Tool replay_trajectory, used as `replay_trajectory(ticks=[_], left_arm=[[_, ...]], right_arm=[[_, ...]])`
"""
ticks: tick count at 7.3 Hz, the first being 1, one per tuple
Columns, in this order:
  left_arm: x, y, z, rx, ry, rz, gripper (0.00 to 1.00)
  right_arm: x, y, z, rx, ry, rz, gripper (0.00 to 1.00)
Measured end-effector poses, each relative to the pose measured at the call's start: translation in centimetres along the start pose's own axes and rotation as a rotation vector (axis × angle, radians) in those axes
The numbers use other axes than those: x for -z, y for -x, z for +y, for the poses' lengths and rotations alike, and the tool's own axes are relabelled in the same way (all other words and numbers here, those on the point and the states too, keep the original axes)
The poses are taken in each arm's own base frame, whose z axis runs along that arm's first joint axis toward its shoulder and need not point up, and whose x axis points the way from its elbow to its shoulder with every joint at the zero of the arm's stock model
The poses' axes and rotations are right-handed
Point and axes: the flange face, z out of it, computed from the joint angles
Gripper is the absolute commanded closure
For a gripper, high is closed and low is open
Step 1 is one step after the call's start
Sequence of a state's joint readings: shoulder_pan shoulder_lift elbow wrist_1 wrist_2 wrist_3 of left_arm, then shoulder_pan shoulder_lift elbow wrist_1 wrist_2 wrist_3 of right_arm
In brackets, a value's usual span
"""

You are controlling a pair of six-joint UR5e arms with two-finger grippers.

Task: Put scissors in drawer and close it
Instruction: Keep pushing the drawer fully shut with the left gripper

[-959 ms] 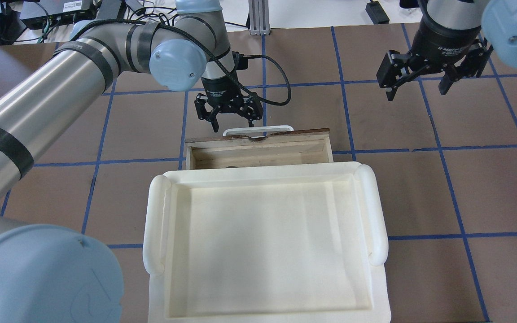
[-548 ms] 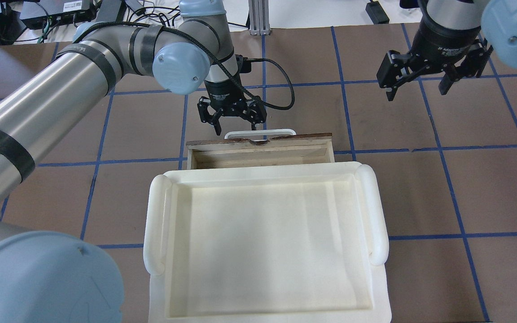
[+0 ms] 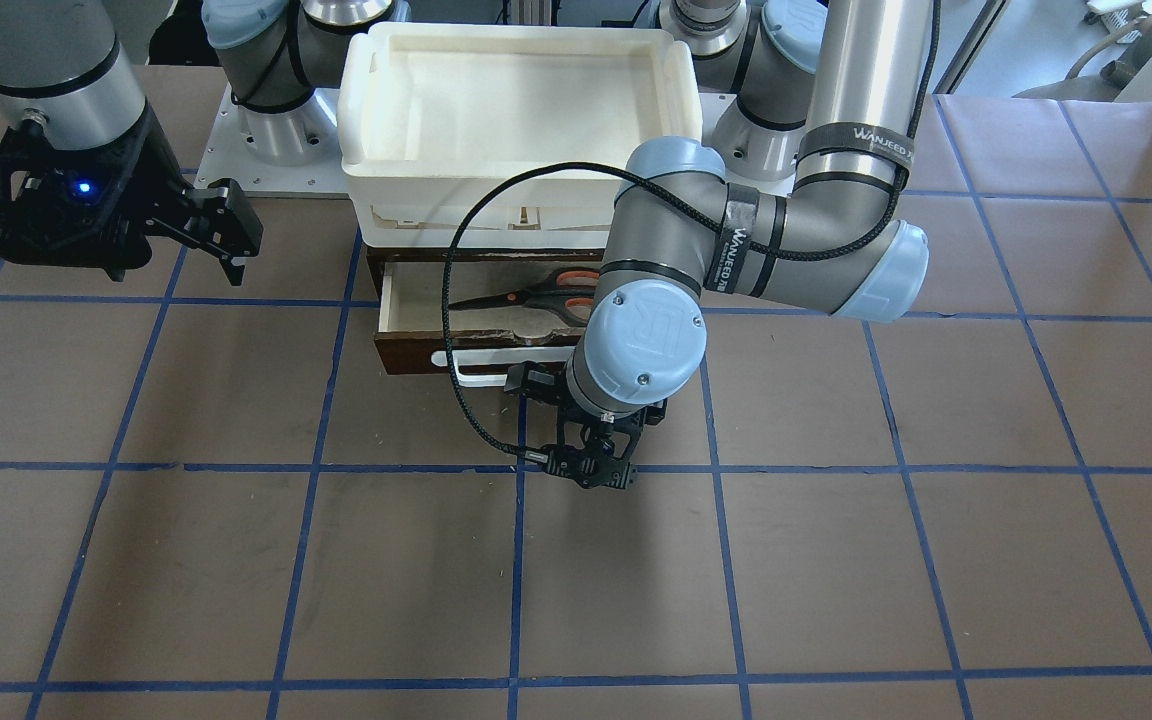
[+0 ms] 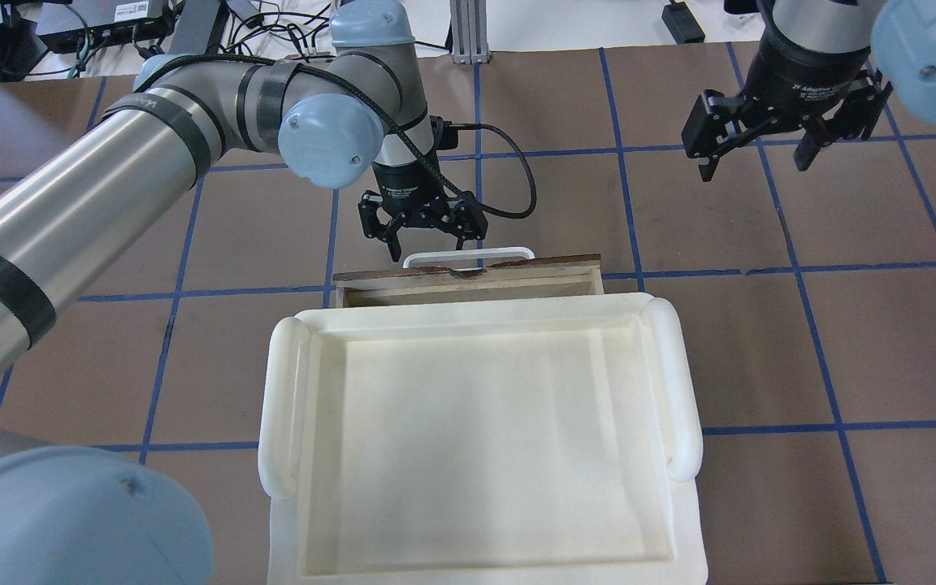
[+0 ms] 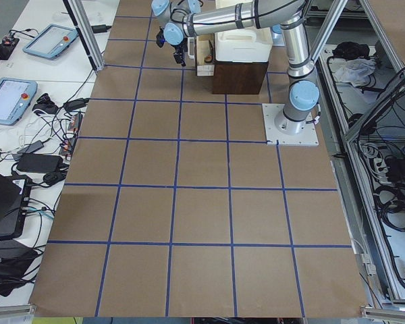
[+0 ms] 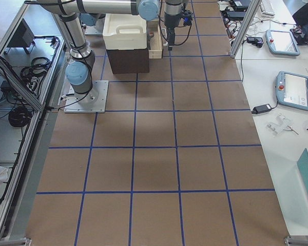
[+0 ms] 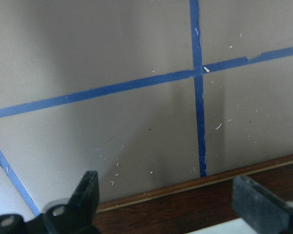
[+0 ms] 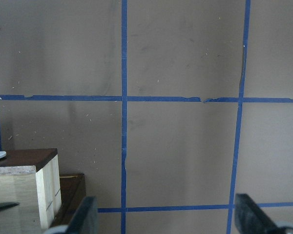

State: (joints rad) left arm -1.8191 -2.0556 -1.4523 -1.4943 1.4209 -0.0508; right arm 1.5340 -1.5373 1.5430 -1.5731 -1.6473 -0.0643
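Observation:
The wooden drawer [image 3: 416,355] sticks partly out from under the white tray, its dark front panel and white bar handle [image 3: 481,362] facing away from the robot. The scissors [image 3: 526,295] lie inside it, blades pointing to the view's left. In the overhead view the drawer [image 4: 468,280] shows only a narrow strip, and the scissors are hidden. My left gripper [image 4: 427,242] is open and empty, its fingertips at the handle [image 4: 468,253] and front panel [image 7: 185,209]. My right gripper [image 4: 752,162] is open and empty, hovering to the right, away from the drawer.
A large white plastic tray [image 4: 273,390] sits on top of the dark cabinet [image 6: 127,60] that holds the drawer. Brown table with a blue tape grid [image 4: 793,341] lies all around. The drawer's corner [image 8: 24,190] shows in the right wrist view.
My left gripper has moved toward the robot against the drawer front. The drawer has slid further in, so less of its inside shows. The right arm has not moved.

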Motion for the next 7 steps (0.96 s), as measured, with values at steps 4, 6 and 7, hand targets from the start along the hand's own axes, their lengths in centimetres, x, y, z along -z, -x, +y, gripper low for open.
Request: replay_trajectory(ticks=[4, 6, 7], left_arm=[[0.6, 0.8, -0.1, 0.024, -0.011, 0.006, 0.00], [1.6, 1.4, -1.8, 0.070, -0.026, 0.024, 0.00], [1.5, 1.2, -2.4, 0.097, -0.026, 0.042, 0.00]], right_arm=[[0.1, 0.1, 0.0, 0.001, -0.001, -0.004, 0.00], [0.0, 0.2, 0.0, 0.004, 0.001, -0.005, 0.00], [0.0, 0.2, 0.0, 0.004, 0.003, -0.003, 0.00]])
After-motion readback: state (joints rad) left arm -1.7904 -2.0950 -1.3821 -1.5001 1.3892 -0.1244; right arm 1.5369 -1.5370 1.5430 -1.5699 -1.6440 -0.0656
